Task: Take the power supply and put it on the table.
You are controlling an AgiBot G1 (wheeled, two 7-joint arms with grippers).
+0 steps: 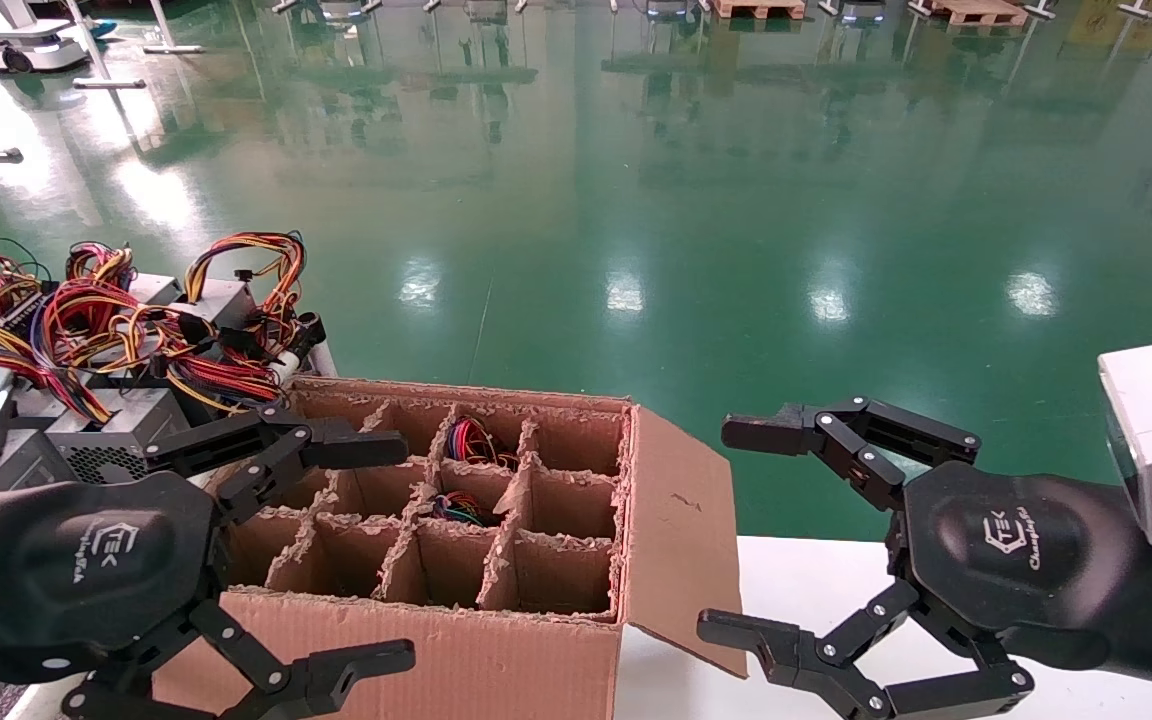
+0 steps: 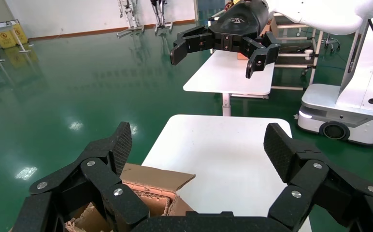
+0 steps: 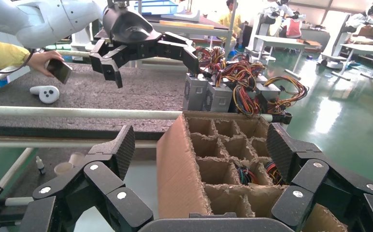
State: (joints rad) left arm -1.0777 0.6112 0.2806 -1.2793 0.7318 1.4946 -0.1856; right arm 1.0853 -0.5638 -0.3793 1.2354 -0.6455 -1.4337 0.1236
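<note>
Left gripper [image 1: 336, 555]: jaws wide, empty, over the carton's left side.
Power supply [image 1: 121, 420]: among a wired cluster on the table [image 3: 141, 89], beside the carton.
Carton [image 1: 456, 520]: divided; wire bundles [image 1: 476, 440] in two cells.
Right gripper [image 1: 746, 530]: jaws wide, empty, right of the carton.

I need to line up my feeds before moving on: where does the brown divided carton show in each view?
Head view: the carton sits low in the middle, between the left pincer and the right pincer.
Left wrist view: only a corner of it shows, at the bottom, left of centre.
Right wrist view: it fills the lower middle, dividers showing.
Shared landmark: the carton's torn cardboard edge.
</note>
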